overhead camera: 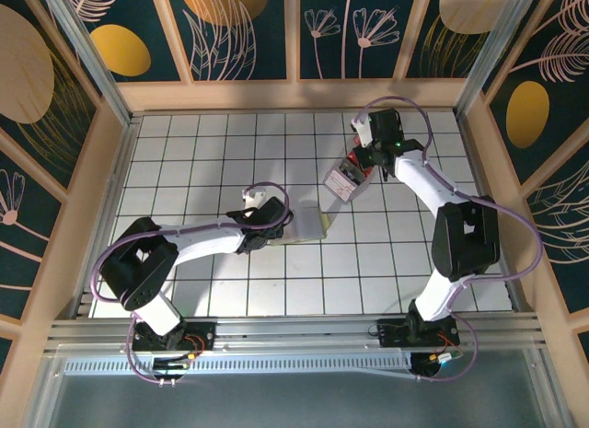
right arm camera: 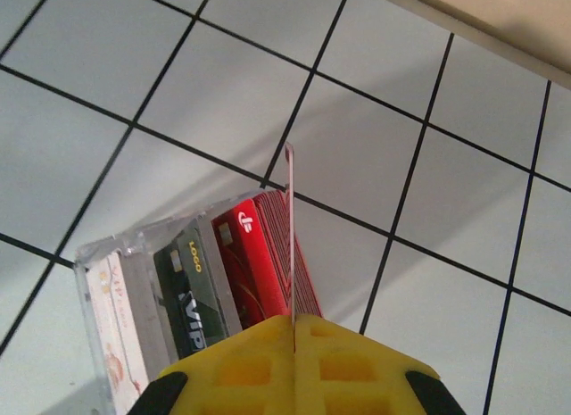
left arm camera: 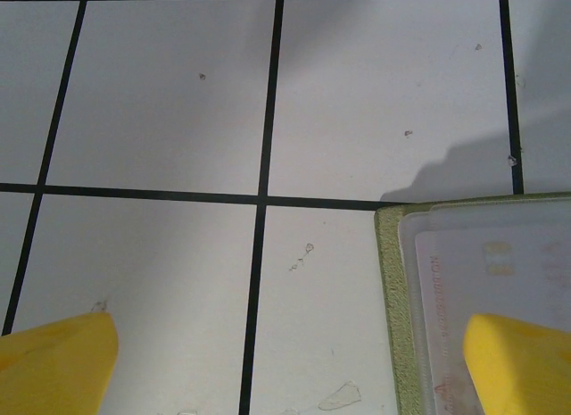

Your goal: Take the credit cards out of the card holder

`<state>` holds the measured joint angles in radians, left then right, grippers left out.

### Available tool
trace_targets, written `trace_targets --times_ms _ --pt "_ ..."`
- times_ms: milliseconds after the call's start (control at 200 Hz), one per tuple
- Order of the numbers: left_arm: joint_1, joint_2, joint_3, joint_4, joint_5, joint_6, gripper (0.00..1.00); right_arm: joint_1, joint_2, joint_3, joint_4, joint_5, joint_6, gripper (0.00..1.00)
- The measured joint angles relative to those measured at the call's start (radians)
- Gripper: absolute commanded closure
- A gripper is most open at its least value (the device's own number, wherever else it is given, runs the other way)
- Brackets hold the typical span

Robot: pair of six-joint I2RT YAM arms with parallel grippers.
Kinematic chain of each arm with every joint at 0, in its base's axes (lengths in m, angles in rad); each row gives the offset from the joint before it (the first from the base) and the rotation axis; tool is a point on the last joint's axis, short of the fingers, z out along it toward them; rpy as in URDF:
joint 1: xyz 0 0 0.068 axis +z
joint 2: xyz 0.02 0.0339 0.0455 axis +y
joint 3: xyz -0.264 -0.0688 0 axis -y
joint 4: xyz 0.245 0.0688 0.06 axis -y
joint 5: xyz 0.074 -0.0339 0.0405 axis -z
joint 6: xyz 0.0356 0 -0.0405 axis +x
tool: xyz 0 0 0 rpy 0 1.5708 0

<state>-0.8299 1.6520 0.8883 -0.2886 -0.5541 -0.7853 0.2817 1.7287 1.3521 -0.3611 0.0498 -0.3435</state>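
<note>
holder: flat yellow-green folding card holder (overhead camera: pixel 313 224) mid white tiled bench (overhead camera: pixel 230 143) | left end effector (left arm camera: pixel 285 344): wide, one finger above holder's corner, nearer | right end effector (right arm camera: pixel 294 330): well beyond holder, pinching thin edge-on card (right arm camera: pixel 289 219)

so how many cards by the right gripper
More than 4: a thin card pinched in the right gripper; beneath, stacks of red, dark VIP and pale cards. More may be hidden.
</note>
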Motion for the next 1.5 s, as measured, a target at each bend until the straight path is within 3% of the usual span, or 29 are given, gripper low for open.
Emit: trace_targets --times_ms 846,1501 --pt "0.0 -0.01 0.0 0.0 0.0 0.0 0.01 -0.02 0.072 0.067 -0.074 -0.07 -0.089 1.0" --pt "0.0 -0.01 0.0 0.0 0.003 0.0 0.01 -0.003 0.052 0.1 -0.12 -0.018 -0.097 1.0"
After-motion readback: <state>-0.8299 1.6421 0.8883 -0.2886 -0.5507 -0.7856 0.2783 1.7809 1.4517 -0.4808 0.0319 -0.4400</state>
